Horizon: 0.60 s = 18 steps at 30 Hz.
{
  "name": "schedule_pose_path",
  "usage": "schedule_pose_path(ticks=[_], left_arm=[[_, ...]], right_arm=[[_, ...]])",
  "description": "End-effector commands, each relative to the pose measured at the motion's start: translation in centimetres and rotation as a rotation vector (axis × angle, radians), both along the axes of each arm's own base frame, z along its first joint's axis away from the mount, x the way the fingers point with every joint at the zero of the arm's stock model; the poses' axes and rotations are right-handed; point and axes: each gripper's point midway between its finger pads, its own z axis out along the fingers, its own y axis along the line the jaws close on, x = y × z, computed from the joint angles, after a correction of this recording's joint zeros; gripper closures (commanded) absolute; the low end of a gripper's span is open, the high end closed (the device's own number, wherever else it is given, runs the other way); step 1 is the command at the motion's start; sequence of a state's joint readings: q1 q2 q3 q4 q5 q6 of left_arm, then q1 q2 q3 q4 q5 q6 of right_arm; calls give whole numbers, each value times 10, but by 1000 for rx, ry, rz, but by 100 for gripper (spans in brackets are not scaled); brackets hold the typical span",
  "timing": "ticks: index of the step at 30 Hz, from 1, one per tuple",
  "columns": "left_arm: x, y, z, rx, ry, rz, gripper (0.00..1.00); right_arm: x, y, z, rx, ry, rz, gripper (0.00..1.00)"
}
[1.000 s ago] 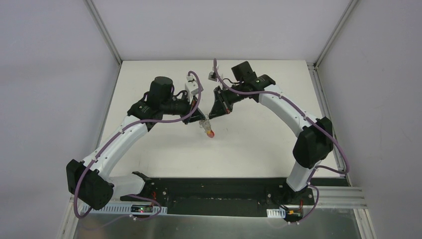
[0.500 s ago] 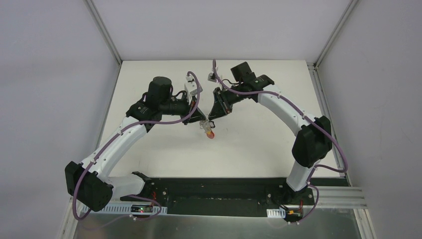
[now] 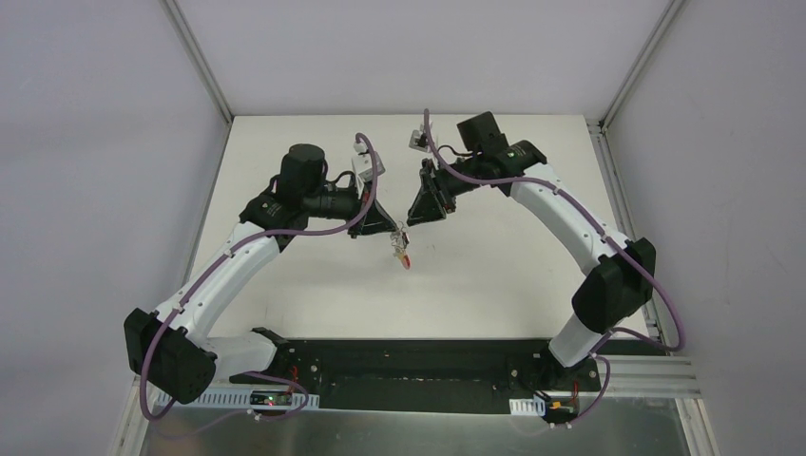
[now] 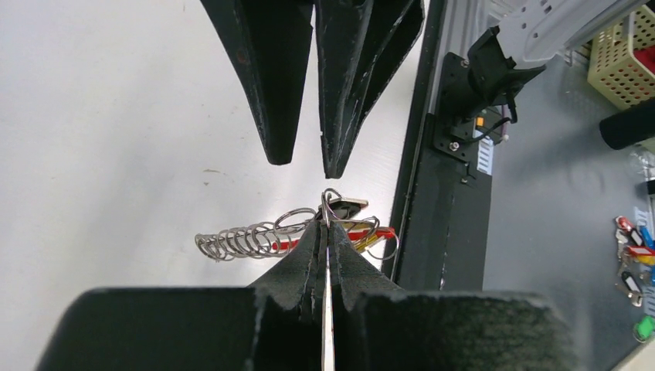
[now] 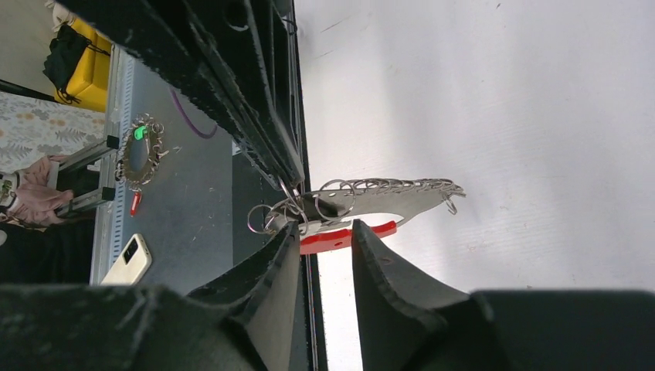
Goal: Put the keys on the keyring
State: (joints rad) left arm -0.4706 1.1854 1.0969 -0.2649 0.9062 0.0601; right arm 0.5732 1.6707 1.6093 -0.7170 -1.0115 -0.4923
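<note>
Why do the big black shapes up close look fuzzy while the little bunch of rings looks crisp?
Left wrist view: the left hand sits too near the lens, so it blurs; the keyring beyond is sharp. Right wrist view: same for the right hand, and the table glares white. Top view: even light, faint shadows.

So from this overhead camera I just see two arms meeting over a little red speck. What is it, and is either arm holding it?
Observer: The left wrist camera shows it is the keyring, with a row of silver wire loops. The shut left gripper pinches it at one end.
Operator: And the other arm?
Observer: In that same view the right gripper has its fingers apart, and the tips stand clear of the keyring.
Operator: Is it aimed at it?
Observer: It looks so. In the right wrist camera the red band shows in the gap between its fingers.
</note>
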Motion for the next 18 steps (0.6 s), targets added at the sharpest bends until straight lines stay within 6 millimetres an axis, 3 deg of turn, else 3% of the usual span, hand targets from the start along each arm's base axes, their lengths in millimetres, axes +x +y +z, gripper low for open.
schedule_pose_path(ticks=[1, 15, 18], left_arm=[[-7, -9, 30, -101, -20, -69, 100], [-1, -18, 34, -168, 46, -54, 100], [-1, -19, 34, -171, 55, -55, 100]], right_arm=[[-14, -8, 28, 68, -80, 43, 66], [-28, -9, 38, 117, -62, 93, 71], [-28, -8, 37, 116, -63, 93, 77]])
